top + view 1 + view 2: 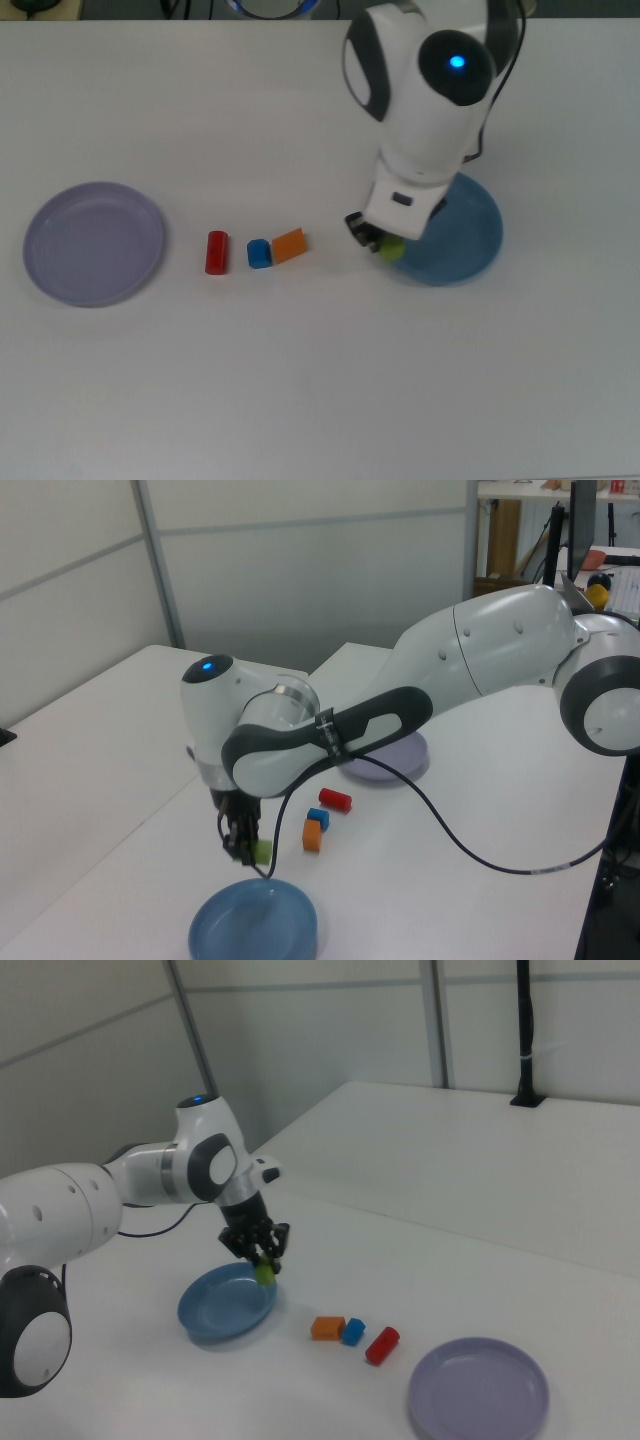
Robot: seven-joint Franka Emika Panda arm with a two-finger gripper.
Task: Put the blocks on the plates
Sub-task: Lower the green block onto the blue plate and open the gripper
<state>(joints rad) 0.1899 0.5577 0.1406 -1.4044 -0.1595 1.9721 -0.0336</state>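
One block in the jaws, three left on the bench.

I have the gripper (264, 1263) pinching the green block (391, 249), lifted clear of the bench and hanging at the blue plate (470, 235) rim on the top view's left side. Red (216, 252), blue (260, 253) and orange (290, 245) blocks lie in a row between the two plates; the purple plate (70, 245) has nothing on it. I judge this the carry step for the first block. Next I need to move further over the blue plate's middle, lower, then spread the jaws.
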